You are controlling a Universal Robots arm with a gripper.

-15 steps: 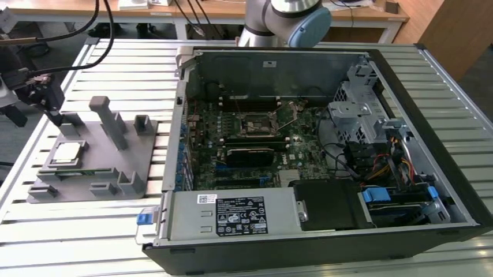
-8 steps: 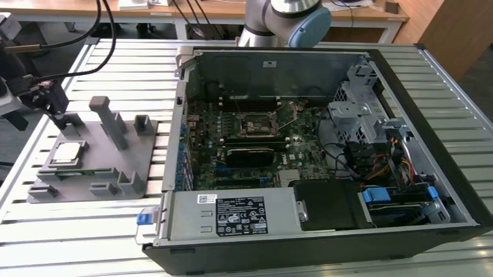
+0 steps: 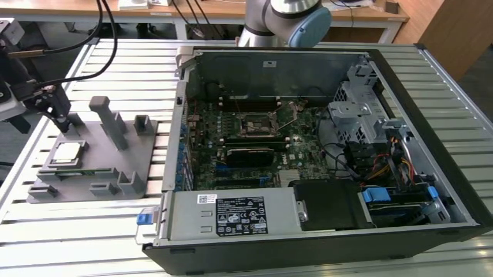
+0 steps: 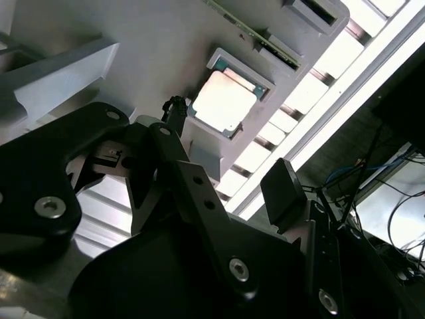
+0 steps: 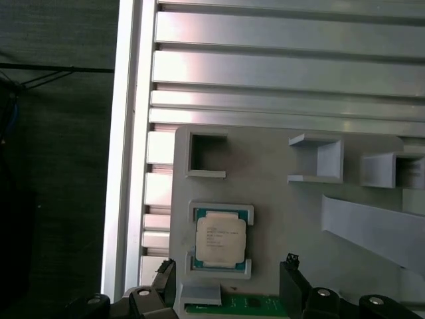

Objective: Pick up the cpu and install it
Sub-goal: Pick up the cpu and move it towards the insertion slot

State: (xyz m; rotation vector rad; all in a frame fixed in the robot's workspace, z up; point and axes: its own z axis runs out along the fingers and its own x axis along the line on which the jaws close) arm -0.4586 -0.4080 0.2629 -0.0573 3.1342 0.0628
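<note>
The gripper [image 5: 227, 269] hangs low over the grey tray [image 3: 146, 147], its two black fingers [image 5: 290, 266] apart with nothing between them. Just past the fingertips lies the cpu [image 5: 220, 238], flat in a square pocket of the tray with its silvery top up, and nothing touches it. In the exterior view the pocket sits in the tray's half toward the exterior view's left, close to that edge. A green memory stick [image 5: 242, 306] stands on edge in a slot just beside the pocket, on the side of the tray's near edge. Grey posts and open-sided holders rise from the rest of the tray.

The tray rests on a slatted metal table [image 3: 77, 242], near the table's edge at the exterior view's left. Just beside the tray, toward the exterior view's right, an open computer case [image 3: 431, 115] lies on its side. The motherboard's square socket [image 3: 257, 124] faces up near the middle of the case. Beyond the case's far edge stands the arm [image 3: 285, 17], and behind it a wooden desk [image 3: 370, 16].
</note>
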